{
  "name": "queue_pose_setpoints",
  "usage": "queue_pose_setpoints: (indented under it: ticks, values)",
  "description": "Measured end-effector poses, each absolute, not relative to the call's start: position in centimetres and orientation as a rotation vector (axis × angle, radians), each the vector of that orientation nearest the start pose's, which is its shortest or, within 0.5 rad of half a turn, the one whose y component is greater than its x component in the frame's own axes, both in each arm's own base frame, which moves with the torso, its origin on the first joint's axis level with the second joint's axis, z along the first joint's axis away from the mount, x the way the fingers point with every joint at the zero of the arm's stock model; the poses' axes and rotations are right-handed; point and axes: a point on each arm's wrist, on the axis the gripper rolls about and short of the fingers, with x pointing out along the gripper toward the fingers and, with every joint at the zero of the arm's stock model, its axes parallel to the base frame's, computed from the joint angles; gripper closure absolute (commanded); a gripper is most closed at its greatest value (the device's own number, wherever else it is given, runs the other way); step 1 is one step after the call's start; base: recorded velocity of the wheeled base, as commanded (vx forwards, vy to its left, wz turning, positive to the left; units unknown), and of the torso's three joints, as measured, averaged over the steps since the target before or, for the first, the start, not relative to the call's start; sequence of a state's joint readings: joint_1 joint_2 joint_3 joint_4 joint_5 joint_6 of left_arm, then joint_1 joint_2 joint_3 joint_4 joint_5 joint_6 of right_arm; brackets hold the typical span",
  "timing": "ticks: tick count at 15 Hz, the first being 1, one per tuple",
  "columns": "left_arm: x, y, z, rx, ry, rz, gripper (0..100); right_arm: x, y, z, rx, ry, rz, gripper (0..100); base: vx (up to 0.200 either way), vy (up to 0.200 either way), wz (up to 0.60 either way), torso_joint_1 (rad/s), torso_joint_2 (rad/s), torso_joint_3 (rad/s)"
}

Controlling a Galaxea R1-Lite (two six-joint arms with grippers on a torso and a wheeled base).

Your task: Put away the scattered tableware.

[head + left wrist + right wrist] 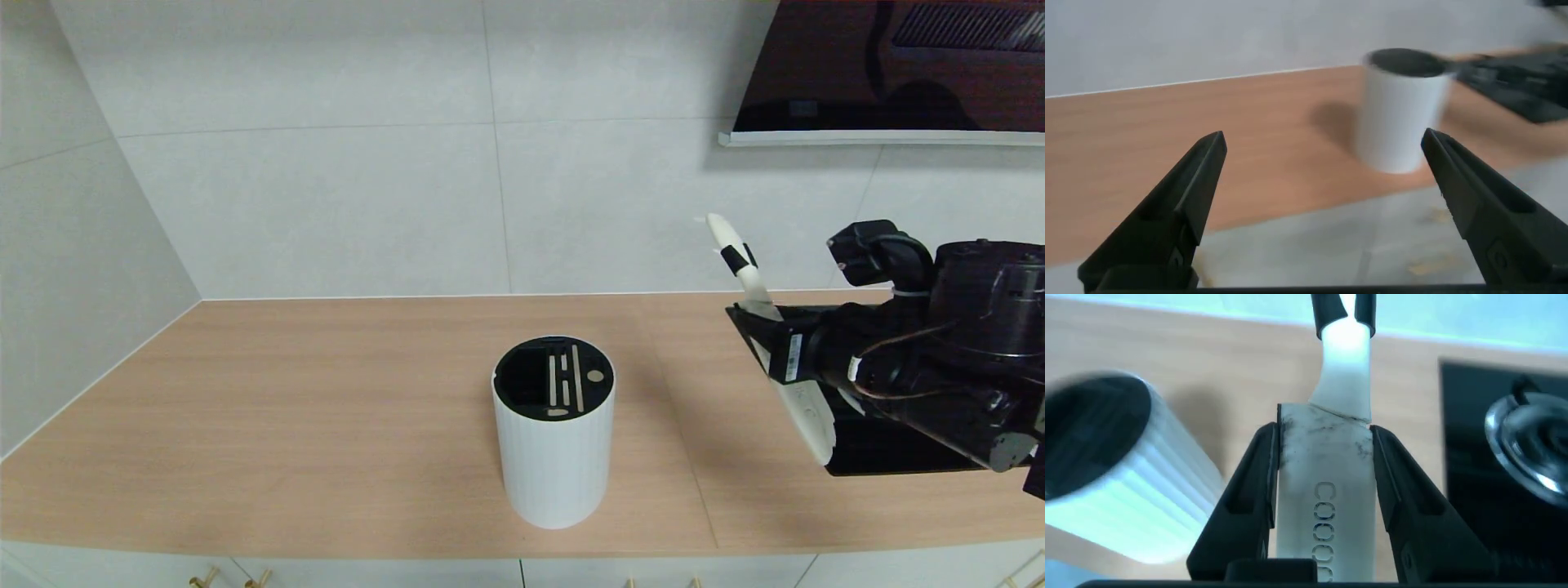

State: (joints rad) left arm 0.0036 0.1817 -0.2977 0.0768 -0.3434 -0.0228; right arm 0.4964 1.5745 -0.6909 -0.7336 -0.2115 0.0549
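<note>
Right gripper jaws are clenching a white black-banded knife; left gripper jaws are gaping, facing a white cylindrical holder.

Wooden countertop carries a white cylindrical holder upright mid-counter, black cooktop at its right

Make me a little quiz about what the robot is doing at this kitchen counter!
1. True or false: the right gripper has its jaws clamped on a white utensil.
2. Pick one: where does the white holder stand? A) on the wooden counter B) on the black stove C) in a sink
3. Fill the gap: the jaws of the left gripper are ____, with nothing between them.

Key: 1 true; 2 A; 3 open.
</note>
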Motion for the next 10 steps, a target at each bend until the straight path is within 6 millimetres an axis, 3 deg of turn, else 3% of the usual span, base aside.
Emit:
queue_pose_setpoints:
  ticks: [3,6,10]
  values:
    - [0.1,-1.0,20.5,-0.03,0.037,-0.48,0,24.9,14.3,21.2,-0.022,0.091,0.326,100,0.0,0.0,0.0,0.0,0.0,0.0]
    - [5.8,-1.4,24.6,-0.065,0.102,-0.587,0,26.4,16.5,22.1,-0.015,0.052,0.36,100,0.0,0.0,0.0,0.0,0.0,0.0]
    - [14.8,-4.1,26.5,-0.235,0.112,-0.761,0,26.5,18.8,21.3,-0.034,0.066,0.4,100,0.0,0.0,0.0,0.0,0.0,0.0]
